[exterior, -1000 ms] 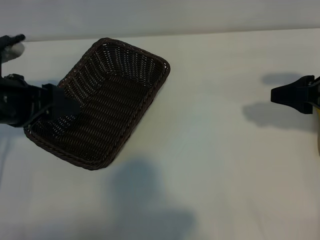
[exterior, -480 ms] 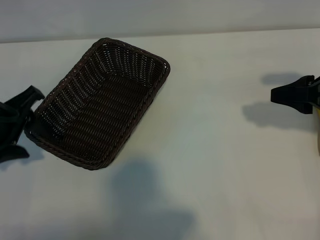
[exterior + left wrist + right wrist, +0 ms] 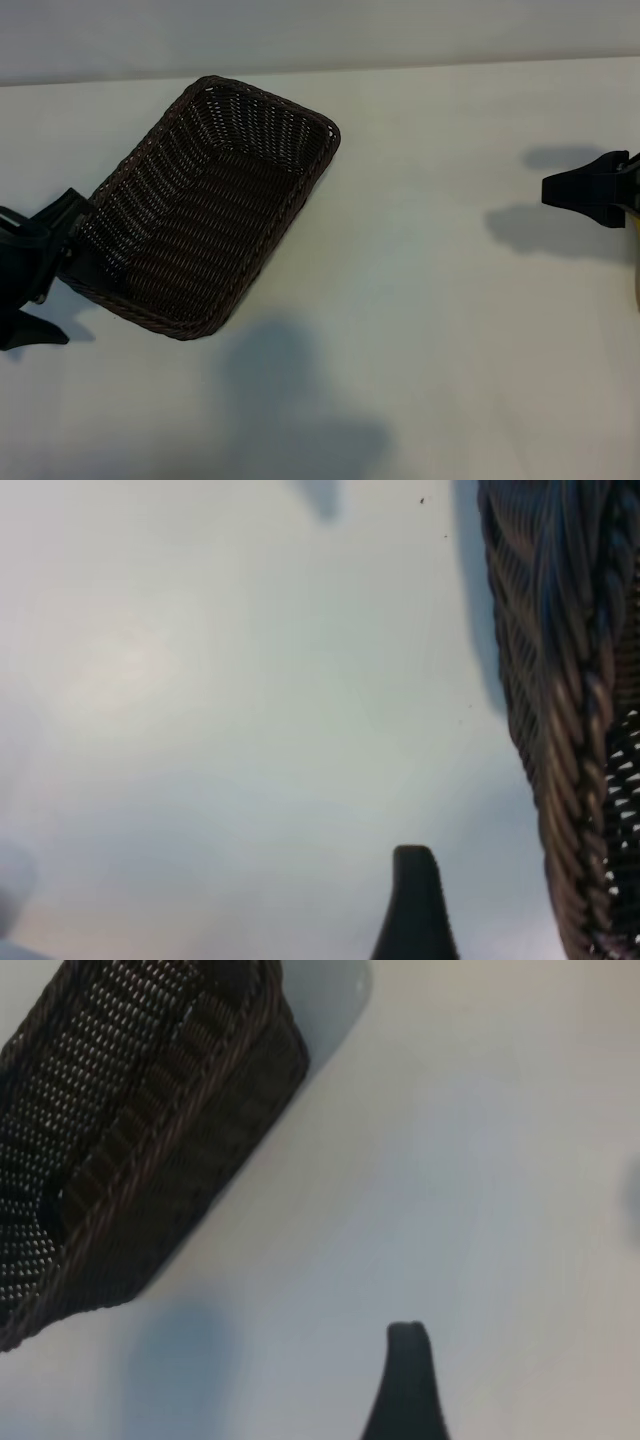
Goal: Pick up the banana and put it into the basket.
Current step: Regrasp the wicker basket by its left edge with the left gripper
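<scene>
The table (image 3: 440,350) is left open from twelve through six o'clock of the basket (image 3: 200,210), with no object between it and the right gripper (image 3: 585,188) at the three o'clock edge. Passage at the basket's eight o'clock corner is blocked by the left gripper (image 3: 40,270), spread wide just beside the rim.

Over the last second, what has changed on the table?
The left gripper moved down along the basket to its eight o'clock corner at the view's left edge, jaws open and empty. The basket and the right gripper stayed put. No banana shows.
</scene>
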